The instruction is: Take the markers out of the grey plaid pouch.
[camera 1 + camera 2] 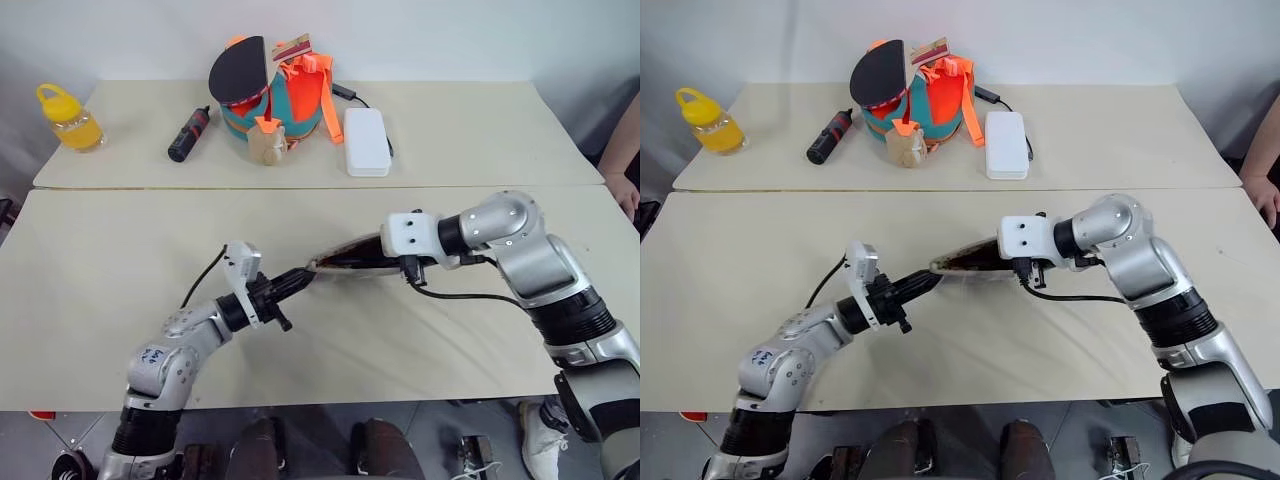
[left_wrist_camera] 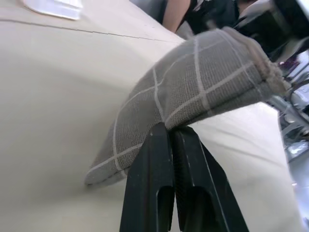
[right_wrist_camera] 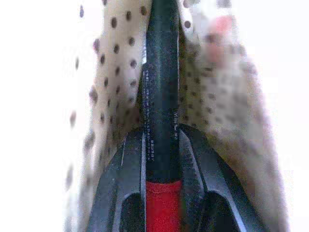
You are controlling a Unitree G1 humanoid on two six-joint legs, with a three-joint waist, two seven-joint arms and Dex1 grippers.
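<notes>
Left gripper point(image 1: 300, 279) clamps 1 end of the grey plaid pouch point(image 1: 348, 258), held just above the table point(image 1: 90, 290). Right gripper point(image 3: 161, 145), inside the pouch mouth, grips the black marker point(image 3: 161, 72), whose long axis runs along the pouch; withdrawal likely follows that axis, toward the right arm.

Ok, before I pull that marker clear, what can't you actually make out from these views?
- Green highlighter: the grey plaid pouch hides its contents in the head views.
- Far end of the black marker: cut off at the right wrist view's edge, inside the dotted lining.
- Right gripper fingertips: inside the pouch mouth in the head views.
- Zipper pull: too small.
</notes>
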